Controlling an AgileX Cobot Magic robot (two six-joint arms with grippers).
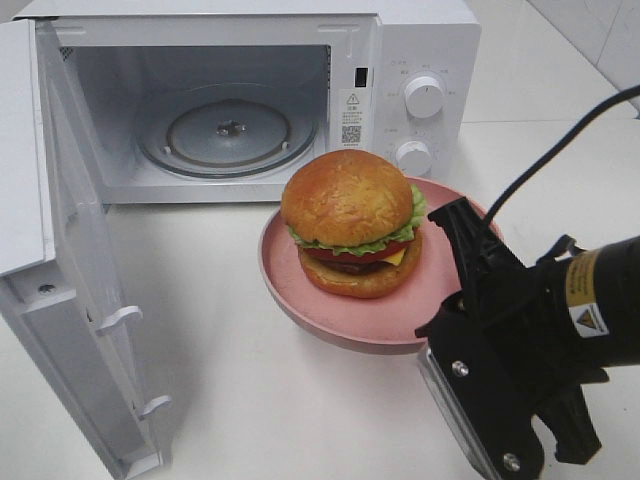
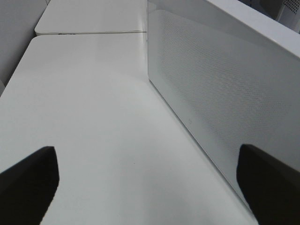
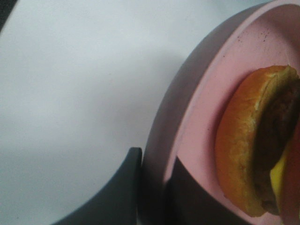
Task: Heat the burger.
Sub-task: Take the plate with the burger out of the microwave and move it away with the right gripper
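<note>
The right pincer (image 3: 152,187) is clamped tight, while the left pincer (image 2: 147,187) gapes wide

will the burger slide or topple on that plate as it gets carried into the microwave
Probably stable if kept level: the burger sits flat, well inside the pink plate. It is tall and stacked, so tilting might shift its layers. The right gripper pinches only the rim, so the plate could sag.

The microwave (image 1: 300,90) carries a white sticker (image 1: 350,116) on its front frame beside the cavity: a black-edged warning triangle on top, lines of print too small to read, and a QR code beneath. Tiny markings ring its two knobs (image 1: 424,96), also unreadable. The right arm (image 1: 590,310) bears a yellow label (image 1: 587,294) with small print and a black warning triangle on white; its words cannot be made out.
</note>
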